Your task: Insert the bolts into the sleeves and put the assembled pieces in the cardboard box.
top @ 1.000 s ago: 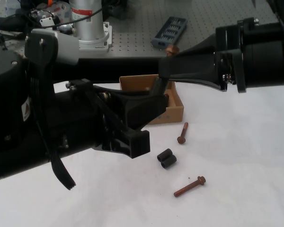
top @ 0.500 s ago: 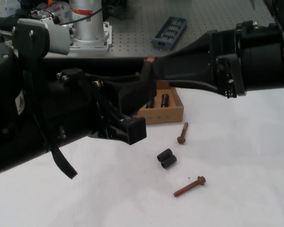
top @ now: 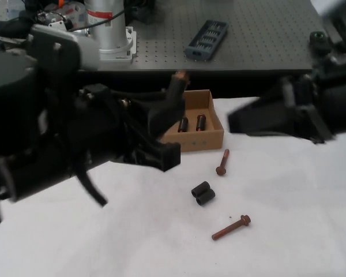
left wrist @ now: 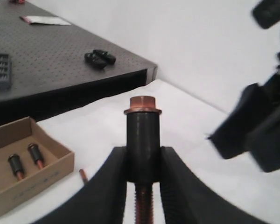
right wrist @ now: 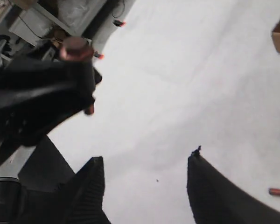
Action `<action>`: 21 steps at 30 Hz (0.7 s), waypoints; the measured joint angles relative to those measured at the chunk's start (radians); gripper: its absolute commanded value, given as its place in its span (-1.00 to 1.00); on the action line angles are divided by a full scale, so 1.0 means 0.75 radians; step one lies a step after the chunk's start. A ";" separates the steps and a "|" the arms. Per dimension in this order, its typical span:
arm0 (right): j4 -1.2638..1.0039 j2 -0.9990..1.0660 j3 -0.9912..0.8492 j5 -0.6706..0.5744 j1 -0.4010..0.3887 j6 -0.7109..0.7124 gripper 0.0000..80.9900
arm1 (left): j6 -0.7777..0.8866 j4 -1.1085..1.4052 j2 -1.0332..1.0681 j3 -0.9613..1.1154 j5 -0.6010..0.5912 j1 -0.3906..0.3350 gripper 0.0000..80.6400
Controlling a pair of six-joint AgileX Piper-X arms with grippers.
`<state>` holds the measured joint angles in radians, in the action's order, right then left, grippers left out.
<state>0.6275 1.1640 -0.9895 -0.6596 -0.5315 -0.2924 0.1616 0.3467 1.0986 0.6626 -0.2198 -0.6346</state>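
The left gripper point(left wrist: 143, 156) pinches a sleeve point(left wrist: 142, 135) with a bolt point(left wrist: 143, 103) through it, upright, near the box point(left wrist: 46, 179). The right gripper point(right wrist: 145, 158) hangs spread over the desk point(right wrist: 177, 70), apart from the left.

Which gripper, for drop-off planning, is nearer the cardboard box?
Left. Left gripper hovers at the left rim of the cardboard box; right gripper is apart, off its right side.
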 measured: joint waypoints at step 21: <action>0.231 0.000 0.000 0.209 0.203 0.315 -0.93 | -0.085 -0.273 1.299 1.093 -0.217 0.369 -0.98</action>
<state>0.8010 1.1640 -0.9895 -0.5025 -0.3796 -0.0559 0.0980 0.1421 2.0726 1.4826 -0.3825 -0.3577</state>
